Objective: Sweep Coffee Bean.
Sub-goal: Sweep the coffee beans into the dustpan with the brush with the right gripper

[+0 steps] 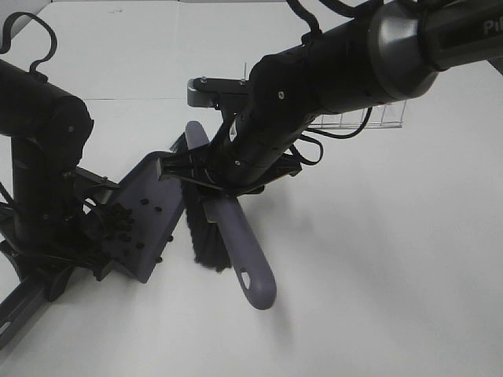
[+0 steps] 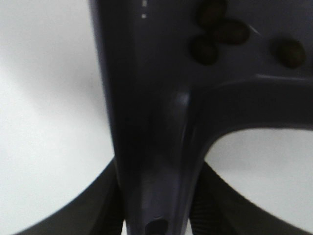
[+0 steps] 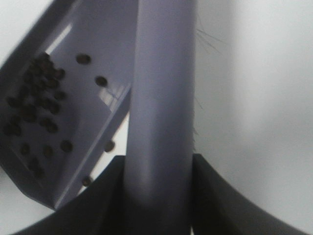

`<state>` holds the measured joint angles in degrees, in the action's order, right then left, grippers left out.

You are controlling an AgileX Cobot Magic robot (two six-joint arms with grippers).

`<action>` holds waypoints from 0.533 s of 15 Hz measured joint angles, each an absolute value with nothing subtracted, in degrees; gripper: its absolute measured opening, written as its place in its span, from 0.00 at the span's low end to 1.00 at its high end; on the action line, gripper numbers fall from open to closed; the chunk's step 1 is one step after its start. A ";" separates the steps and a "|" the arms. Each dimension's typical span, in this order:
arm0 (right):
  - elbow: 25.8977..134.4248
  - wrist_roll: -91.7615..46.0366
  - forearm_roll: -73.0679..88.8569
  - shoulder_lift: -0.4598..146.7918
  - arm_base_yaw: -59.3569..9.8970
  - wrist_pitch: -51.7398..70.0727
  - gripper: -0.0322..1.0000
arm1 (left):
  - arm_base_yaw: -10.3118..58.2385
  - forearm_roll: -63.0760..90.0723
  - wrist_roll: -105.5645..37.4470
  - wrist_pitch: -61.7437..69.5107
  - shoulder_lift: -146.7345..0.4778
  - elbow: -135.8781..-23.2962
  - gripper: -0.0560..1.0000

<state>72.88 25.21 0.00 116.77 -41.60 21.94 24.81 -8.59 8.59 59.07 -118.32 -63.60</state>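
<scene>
Clear rack [image 1: 383,118] behind brush [image 1: 248,253] and dustpan [image 1: 144,188]

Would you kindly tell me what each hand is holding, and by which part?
The left hand grips the dustpan by its handle; the right hand clamps the brush around the middle of its long back, with the handle end free.

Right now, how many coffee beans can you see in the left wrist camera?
4 coffee beans on the dustpan: that one clustered with two neighbours, and one apart. Many more lie outside this frame, as the right wrist view shows.
</scene>
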 joint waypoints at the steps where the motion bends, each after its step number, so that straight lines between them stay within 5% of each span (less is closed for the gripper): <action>1: 73.34 25.27 2.64 117.80 -41.60 20.00 0.30 | 24.81 -8.14 8.59 59.07 -118.32 -63.60 0.35; 8: 73.40 24.81 24.29 117.86 -40.68 1.89 0.30 | 24.81 -4.76 8.65 59.07 -118.32 -63.60 0.35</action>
